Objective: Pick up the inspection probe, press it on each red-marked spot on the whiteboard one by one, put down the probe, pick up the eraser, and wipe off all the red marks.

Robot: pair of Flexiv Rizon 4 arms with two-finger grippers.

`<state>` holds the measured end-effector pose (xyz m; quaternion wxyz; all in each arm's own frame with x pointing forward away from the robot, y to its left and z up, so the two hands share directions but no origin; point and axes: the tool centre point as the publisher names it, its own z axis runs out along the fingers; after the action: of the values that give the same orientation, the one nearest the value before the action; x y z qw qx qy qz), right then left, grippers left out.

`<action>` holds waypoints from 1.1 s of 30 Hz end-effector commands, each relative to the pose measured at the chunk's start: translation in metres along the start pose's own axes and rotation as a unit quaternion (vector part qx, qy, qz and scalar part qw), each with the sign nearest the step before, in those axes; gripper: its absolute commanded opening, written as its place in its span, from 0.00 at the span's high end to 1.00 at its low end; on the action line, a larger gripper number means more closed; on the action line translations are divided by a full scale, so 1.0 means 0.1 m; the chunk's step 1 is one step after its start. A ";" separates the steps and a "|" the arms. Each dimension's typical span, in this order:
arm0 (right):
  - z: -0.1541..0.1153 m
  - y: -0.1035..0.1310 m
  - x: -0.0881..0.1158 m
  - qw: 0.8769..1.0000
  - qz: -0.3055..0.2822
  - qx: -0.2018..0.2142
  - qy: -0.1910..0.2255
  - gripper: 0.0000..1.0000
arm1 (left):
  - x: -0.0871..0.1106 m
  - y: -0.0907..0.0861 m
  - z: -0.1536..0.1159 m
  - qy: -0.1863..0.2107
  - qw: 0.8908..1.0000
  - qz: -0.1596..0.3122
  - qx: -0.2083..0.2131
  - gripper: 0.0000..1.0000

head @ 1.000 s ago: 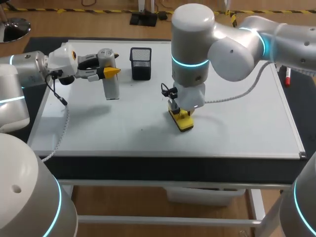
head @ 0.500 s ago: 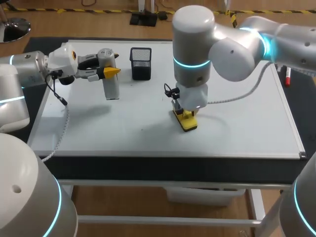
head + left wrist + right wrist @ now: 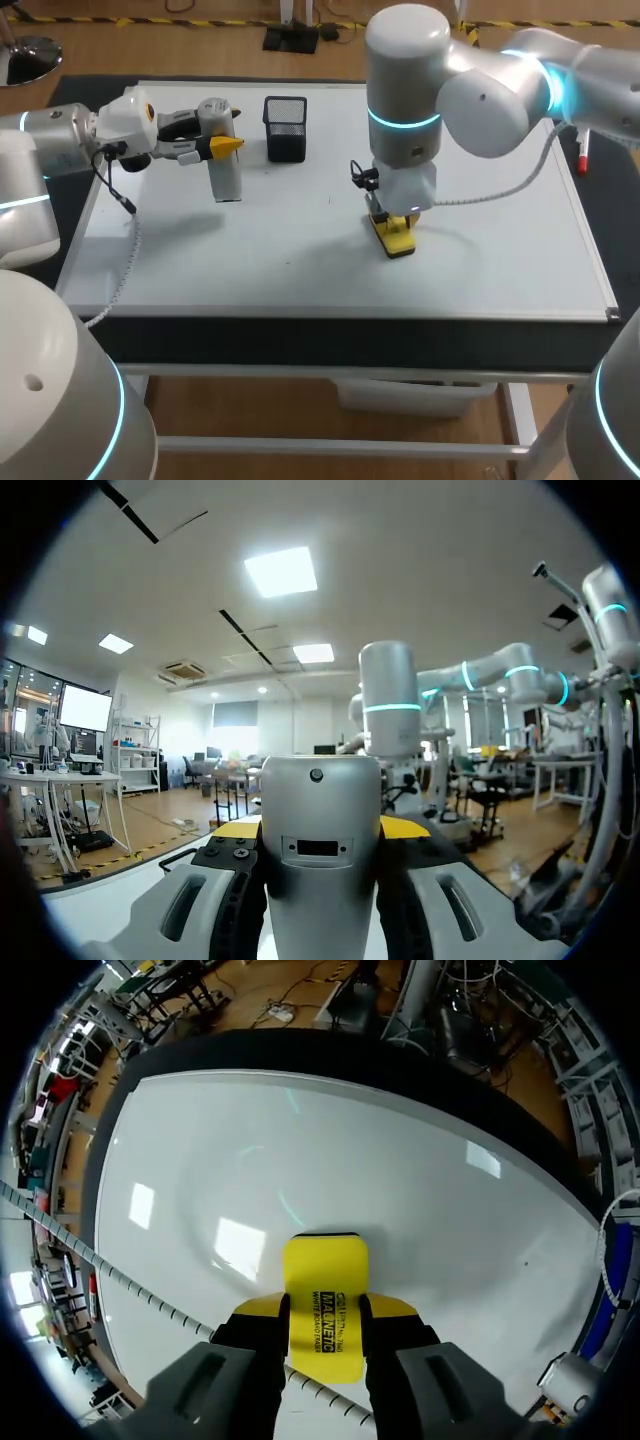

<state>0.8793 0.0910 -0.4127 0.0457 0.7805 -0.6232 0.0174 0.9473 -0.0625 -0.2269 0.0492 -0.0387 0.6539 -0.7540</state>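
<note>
Whiteboard [image 3: 200,260] flat for wiping, no red marks visible | probe [image 3: 226,175] upright at far left, clamped by left fingers [image 3: 228,145], likely parked clear | holder [image 3: 285,128] hugs far edge | eraser [image 3: 398,238] pressed flat mid-board, gripped by right fingers [image 3: 392,1310] | open board all round, widest leftward.

Grey arms [image 3: 400,80], cyan rings [image 3: 404,121]; seemingly ribbed cables [image 3: 500,185]

Yellow eraser [image 3: 399,239] flat on whiteboard [image 3: 250,262]
</note>
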 end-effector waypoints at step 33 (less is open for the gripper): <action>-0.48 -0.48 0.63 0.996 0.080 0.002 -0.026 1.00 | 0.00 0.00 0.00 0.000 1.000 0.001 0.001 1.00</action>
<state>0.9412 0.0458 -0.3626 0.0262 0.7276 -0.6855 0.0009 0.9473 -0.0625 -0.2269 0.0492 -0.0387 0.6540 -0.7539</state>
